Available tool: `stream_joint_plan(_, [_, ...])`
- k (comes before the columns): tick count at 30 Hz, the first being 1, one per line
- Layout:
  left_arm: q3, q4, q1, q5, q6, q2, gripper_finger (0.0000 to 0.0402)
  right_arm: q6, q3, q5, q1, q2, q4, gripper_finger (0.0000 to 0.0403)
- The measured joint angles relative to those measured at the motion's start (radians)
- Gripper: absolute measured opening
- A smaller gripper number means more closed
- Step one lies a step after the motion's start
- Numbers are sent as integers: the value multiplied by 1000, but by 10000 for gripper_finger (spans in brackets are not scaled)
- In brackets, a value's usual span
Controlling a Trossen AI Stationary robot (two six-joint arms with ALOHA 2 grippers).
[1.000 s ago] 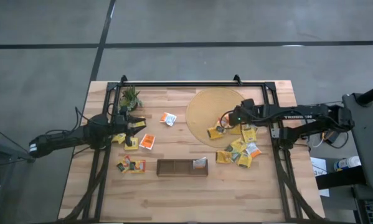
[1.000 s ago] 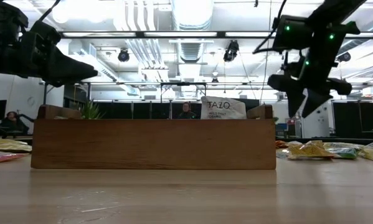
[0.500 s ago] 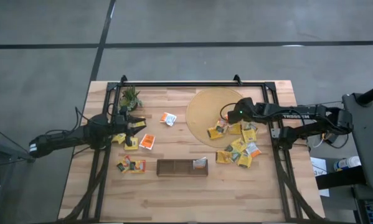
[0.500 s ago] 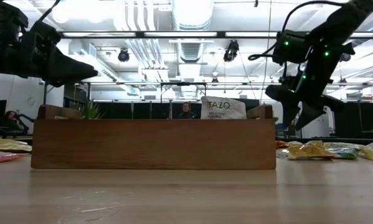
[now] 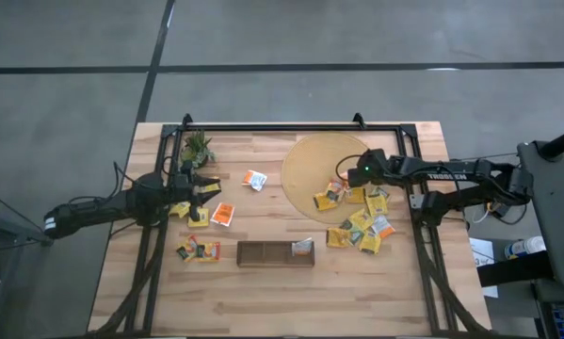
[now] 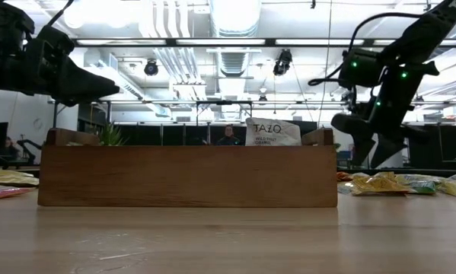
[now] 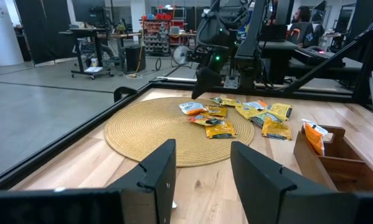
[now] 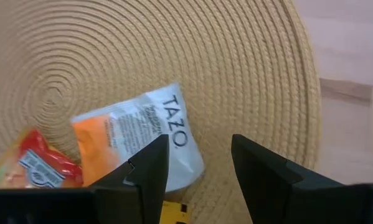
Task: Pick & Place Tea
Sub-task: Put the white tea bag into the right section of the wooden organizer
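My right claw (image 8: pixel 195 165) hangs open and empty over the woven round mat (image 8: pixel 174 56), and the nearest tea sachet (image 8: pixel 139 140), white and orange, lies flat on the weave just ahead of my fingertips, with more sachets (image 5: pixel 362 226) scattered behind and beside me toward the mat's edge. I judge it light, thin and limp, with nothing to grip on its face, so I would pinch a free edge or corner. My left claw (image 7: pixel 202 165) waits open and empty, well apart.
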Motion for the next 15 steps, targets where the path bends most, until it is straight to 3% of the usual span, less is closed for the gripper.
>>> stream_joint_plan(15, [0, 0, 0, 0, 0, 0, 147, -32, -7, -16, -1, 0, 60, 168])
